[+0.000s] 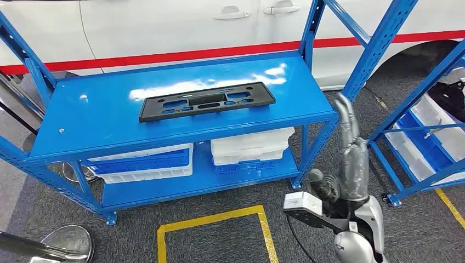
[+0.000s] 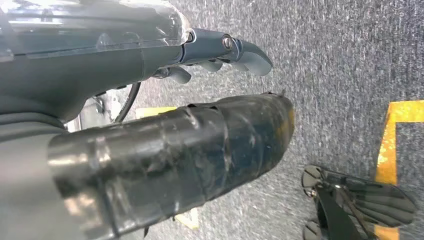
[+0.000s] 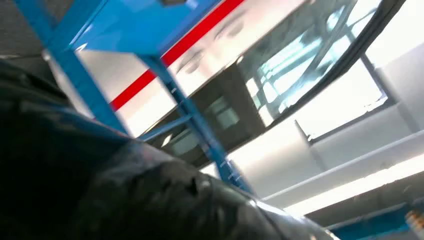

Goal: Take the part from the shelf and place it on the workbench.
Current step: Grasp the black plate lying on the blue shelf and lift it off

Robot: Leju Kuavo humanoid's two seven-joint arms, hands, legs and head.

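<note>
A flat black plastic part (image 1: 207,101) with several cut-outs lies on the top board of the blue shelf (image 1: 98,120), near the middle. My right hand (image 1: 346,118) is raised beside the shelf's front right corner post, fingers stretched upward, holding nothing, a short way right of the part. Its dark wrapped thumb (image 3: 150,200) looms in the right wrist view. My left hand (image 2: 220,55) hangs over the grey floor with its fingers loosely extended and nothing in them.
White and blue bins (image 1: 249,147) sit on the shelf's lower board. A second blue rack (image 1: 433,142) stands at the right. A white car with a red stripe (image 1: 181,22) is behind the shelf. Yellow floor tape (image 1: 214,219) marks a square in front.
</note>
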